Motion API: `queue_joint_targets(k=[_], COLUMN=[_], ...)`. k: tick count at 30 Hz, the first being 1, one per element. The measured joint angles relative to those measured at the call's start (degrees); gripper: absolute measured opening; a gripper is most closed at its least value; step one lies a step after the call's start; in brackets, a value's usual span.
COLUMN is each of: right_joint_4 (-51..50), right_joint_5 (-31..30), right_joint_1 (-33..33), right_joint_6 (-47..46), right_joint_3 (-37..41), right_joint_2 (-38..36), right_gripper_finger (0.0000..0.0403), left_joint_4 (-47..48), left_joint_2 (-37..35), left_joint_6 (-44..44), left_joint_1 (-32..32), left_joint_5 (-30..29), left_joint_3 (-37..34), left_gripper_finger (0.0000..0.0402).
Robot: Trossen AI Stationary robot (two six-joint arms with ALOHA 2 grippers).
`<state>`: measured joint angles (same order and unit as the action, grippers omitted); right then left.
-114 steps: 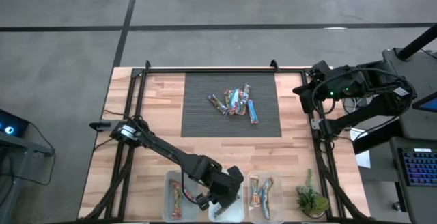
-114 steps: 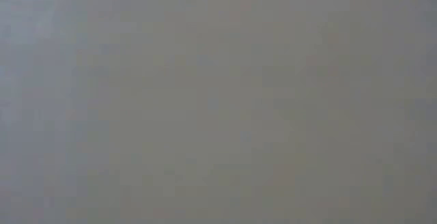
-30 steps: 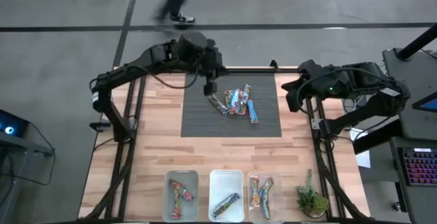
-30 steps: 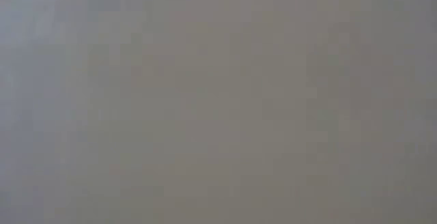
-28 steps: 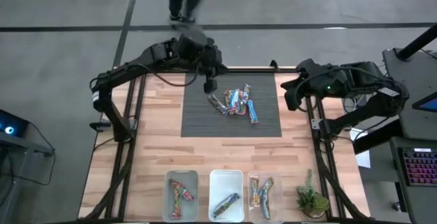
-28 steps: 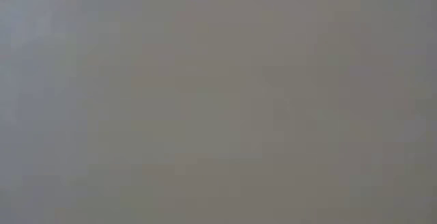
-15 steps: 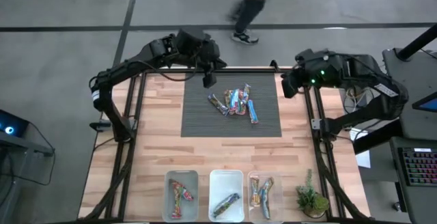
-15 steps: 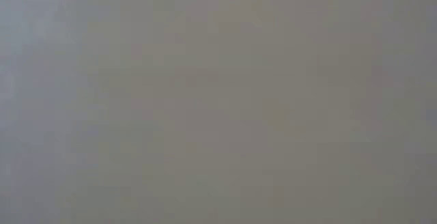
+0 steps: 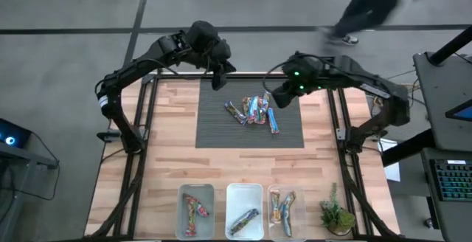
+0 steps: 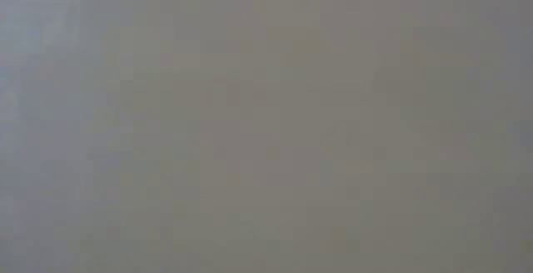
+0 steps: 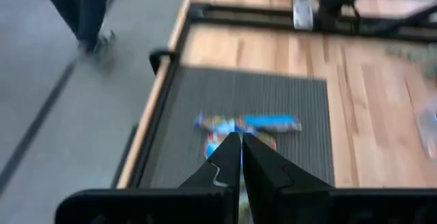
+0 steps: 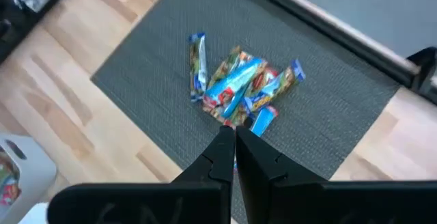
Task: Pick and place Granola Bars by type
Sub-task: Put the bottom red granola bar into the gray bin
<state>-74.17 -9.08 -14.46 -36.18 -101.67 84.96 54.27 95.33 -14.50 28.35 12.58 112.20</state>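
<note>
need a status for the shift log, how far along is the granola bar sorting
Partly done: all three clear bins hold bars. Nothing is in hand; the left gripper and right gripper are shut and empty above the mat. A pile of granola bars remains unsorted.

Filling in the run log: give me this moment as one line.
left gripper: shut, empty, at mat's far-left edge | right gripper: shut, empty, beside granola bar pile | mat | bins: bars in all three
</note>
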Motion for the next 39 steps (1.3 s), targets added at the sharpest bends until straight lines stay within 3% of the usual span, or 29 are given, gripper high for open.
queue_joint_targets(k=[6,14,21,30,39], right_joint_4=[0.0,0.1,0.0,-0.6,-2.6], right_joint_5=[2.3,3.7,5.4,6.2,6.2], right_joint_1=[-1.6,-2.7,-3.8,-5.1,-5.1], right_joint_6=[1.3,2.4,2.4,2.4,-0.1], right_joint_3=[0.0,0.0,0.1,0.3,0.6], right_joint_2=[4.2,6.1,5.5,7.6,12.7], right_gripper_finger=[0.0009,0.0008,0.0008,0.0008,0.001], left_joint_4=[7.5,7.7,6.2,5.1,4.3], left_joint_2=[-1.8,-7.5,-16.3,-28.9,-35.3], left_joint_6=[-1.5,0.7,4.3,7.3,8.4], left_joint_1=[0.8,0.8,0.8,0.6,0.6], left_joint_5=[0.0,-0.1,0.2,4.7,4.0], left_joint_3=[-0.1,-0.5,-7.1,-17.9,-21.7], left_gripper_finger=[0.0,0.0,0.0,0.0,0.0])
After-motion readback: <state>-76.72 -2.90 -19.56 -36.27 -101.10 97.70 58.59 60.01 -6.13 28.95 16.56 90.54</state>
